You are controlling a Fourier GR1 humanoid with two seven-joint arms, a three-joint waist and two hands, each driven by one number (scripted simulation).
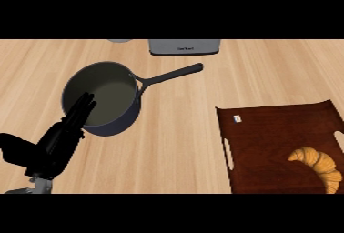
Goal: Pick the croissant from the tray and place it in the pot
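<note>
Your light wooden counter (174,136) holds a golden curved croissant (317,164) on the dark brown tray (269,150) at right; your left hand (64,136), fingers straight, rests near the dark grey long-handled pot (101,98).

**Our left hand raised at lower left**

We see only one of our hands. Our left hand (59,139) shows in the lower left of the frame, rising from the bottom edge on a short stretch of grey forearm. Its black fingers (82,108) are straight and held close together, pointing up and slightly to the right, toward the frame's upper middle. The thumb juts out to the left, near the frame's left edge. The fingers curl around nothing. Our right hand appears nowhere in the frame.
</note>
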